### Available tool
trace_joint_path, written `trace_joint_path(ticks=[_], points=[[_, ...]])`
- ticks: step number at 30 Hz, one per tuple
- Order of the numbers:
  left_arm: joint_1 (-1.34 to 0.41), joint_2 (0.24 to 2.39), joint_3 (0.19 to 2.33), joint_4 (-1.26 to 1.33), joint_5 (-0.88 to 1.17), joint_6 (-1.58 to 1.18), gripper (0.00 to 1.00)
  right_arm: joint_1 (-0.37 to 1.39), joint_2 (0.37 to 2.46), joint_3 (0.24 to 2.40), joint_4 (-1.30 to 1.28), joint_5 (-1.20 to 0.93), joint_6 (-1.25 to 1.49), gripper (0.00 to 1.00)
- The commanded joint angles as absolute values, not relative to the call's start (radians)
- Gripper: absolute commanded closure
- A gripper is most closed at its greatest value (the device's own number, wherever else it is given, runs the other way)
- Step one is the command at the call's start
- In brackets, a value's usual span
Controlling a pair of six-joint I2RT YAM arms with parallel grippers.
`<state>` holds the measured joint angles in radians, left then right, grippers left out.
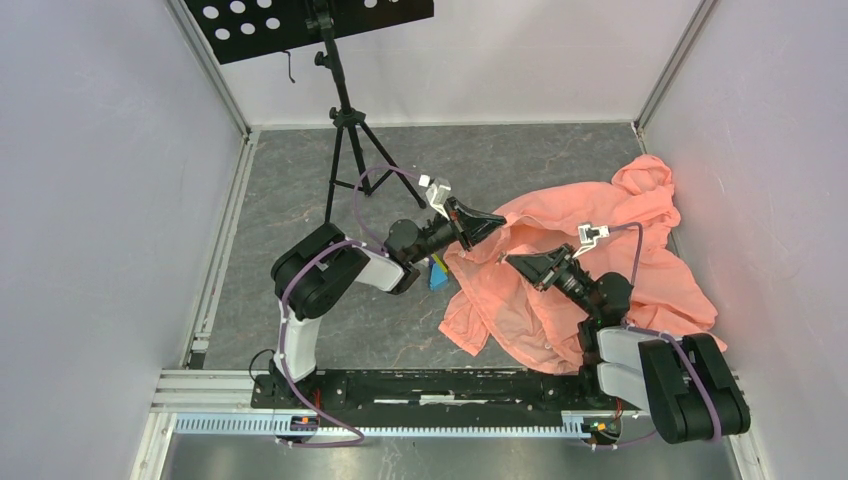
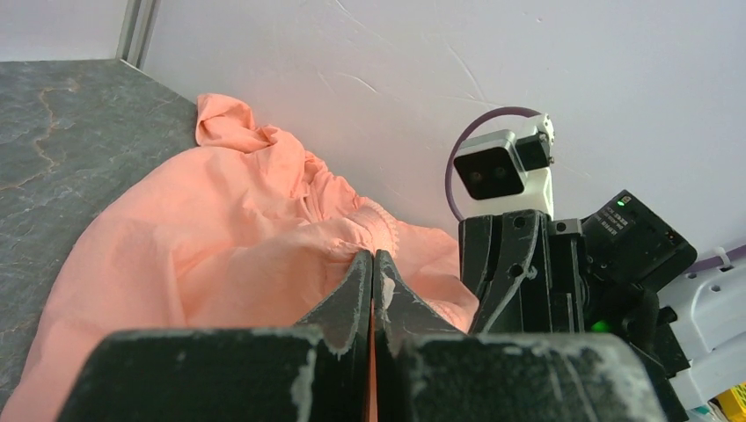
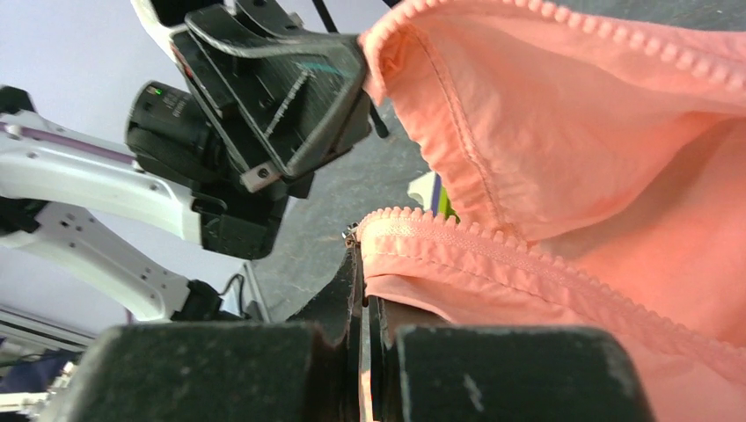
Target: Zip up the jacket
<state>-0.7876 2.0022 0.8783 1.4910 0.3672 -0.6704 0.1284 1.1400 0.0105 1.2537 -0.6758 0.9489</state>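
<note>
The salmon-orange jacket (image 1: 610,260) lies crumpled at the right of the table, its hood toward the far right wall. My left gripper (image 1: 497,221) is shut on a fold of the jacket's left edge; the left wrist view shows fabric (image 2: 264,237) pinched between the closed fingers. My right gripper (image 1: 512,262) is shut on the lower zipper edge; in the right wrist view the toothed zipper tape (image 3: 493,246) runs out from the fingertips, with a small metal piece (image 3: 350,236) at its end. The other zipper edge (image 3: 616,44) hangs above, held by the left gripper (image 3: 352,53).
A black music stand on a tripod (image 1: 345,120) stands at the far middle-left. A small blue and green object (image 1: 438,272) lies by the jacket's left edge, under the left arm. White walls enclose the table on the left, far and right sides.
</note>
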Motion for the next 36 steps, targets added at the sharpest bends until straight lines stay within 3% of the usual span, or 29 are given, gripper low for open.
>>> trace_joint_path(ticks=[1, 8, 36], points=[[-0.794, 1.968, 0.908, 1.556, 0.370, -0.602, 0.98, 0.123, 1.145, -0.190, 1.449, -0.663, 1.076, 1.00], [-0.805, 1.967, 0.898, 1.555, 0.362, -0.592, 0.98, 0.124, 1.089, -0.130, 1.262, -0.594, 1.057, 1.00], [-0.845, 1.961, 0.879, 1.556, 0.310, -0.594, 0.98, 0.123, 1.146, -0.102, 1.408, -0.514, 1.076, 1.00]])
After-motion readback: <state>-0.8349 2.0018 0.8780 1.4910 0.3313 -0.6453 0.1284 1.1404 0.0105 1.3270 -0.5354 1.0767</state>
